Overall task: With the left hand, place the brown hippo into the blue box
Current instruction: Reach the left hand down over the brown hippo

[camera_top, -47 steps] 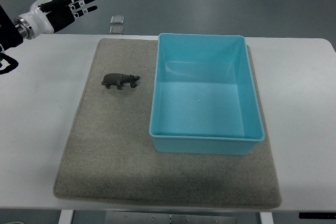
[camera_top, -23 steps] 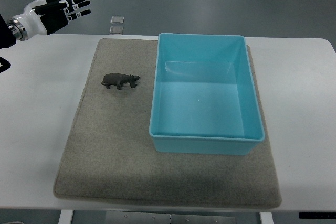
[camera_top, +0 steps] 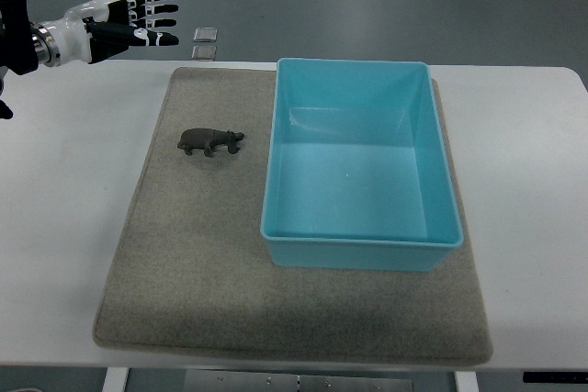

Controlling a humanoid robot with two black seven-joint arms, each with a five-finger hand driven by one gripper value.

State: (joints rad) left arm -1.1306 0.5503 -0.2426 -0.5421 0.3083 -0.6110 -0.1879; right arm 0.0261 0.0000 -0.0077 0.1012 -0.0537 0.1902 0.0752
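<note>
The left hand (camera_top: 124,23) is at the far-left corner of the scene, above the far edge of the table (camera_top: 64,190). Its fingers (camera_top: 158,8) are extended and spread flat, pointing to the right. It holds nothing. The right hand is not in view.

The hippo (camera_top: 211,141) stands on the grey mat (camera_top: 184,273), nearer to the robot than the hand and off to the hand's right, well apart from it. Its head points right, toward the blue box (camera_top: 361,245). The box sits on the mat beyond the hippo, farther to the right of the hand. The box is empty, and a gap of mat separates it from the hippo.

Step in hand: approach, judged from the empty hand and the untouched hippo. No grasp is made yet.

Next move, as a judgement: bring the hand down and toward the robot until it is over the hippo. Turn the palm downward. Close the fingers across the hippo's narrow body. The hippo is small and low, so the fingertips need to reach close to the mat surface.
</note>
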